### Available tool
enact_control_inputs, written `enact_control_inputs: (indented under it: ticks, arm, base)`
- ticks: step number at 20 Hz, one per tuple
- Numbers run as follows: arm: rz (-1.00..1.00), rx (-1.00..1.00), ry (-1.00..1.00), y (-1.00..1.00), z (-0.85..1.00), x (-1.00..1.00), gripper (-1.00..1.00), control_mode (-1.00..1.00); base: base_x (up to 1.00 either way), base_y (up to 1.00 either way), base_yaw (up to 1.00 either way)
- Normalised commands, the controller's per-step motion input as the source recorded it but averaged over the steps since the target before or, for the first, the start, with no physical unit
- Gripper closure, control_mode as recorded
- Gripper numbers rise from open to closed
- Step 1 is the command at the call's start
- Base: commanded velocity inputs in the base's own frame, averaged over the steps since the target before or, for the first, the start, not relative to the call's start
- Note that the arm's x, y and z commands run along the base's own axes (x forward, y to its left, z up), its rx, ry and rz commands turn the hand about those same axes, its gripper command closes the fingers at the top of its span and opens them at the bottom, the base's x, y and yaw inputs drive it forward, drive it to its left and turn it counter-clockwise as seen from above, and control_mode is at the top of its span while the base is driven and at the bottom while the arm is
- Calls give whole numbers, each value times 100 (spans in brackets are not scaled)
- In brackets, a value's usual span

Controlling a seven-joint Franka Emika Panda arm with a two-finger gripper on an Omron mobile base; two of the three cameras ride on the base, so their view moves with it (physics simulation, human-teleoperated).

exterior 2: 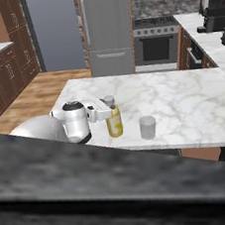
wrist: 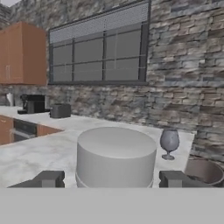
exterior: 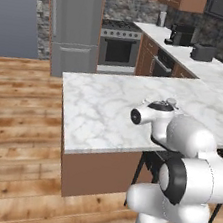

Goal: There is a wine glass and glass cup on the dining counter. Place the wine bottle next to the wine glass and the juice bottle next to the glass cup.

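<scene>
Fingers (wrist: 112,179) straddle the juice bottle (exterior 2: 114,122) cap, grip unclear; arm hides its neck

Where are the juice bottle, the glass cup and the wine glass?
juice bottle (exterior 2: 114,123): right base view, on its yellow body.
glass cup (exterior 2: 148,127): right base view, on its side wall.
wine glass (wrist: 169,141): hand view, on its rounded bowl.

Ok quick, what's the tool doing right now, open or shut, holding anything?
Tool: open, with its fingertips on either side of the juice bottle cap. Small gaps show, so it is not gripping the bottle.
</scene>
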Motion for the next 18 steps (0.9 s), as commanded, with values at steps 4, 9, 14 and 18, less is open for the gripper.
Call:
enact_control_inputs:
  ticks: [4,9,14,18]
  arm:
    - [-10,0,-8,-24,-27,22,100,-100]
    - [-9,0,-3,-14,-35,18,100,-100]
    - [-9,0,0,-1,-20,19,100,-100]
    - [-7,1,0,-2,-14,18,100,-100]
  base:
    - [0,0,0]
    - [0,0,0]
    - [0,0,0]
    - [0,0,0]
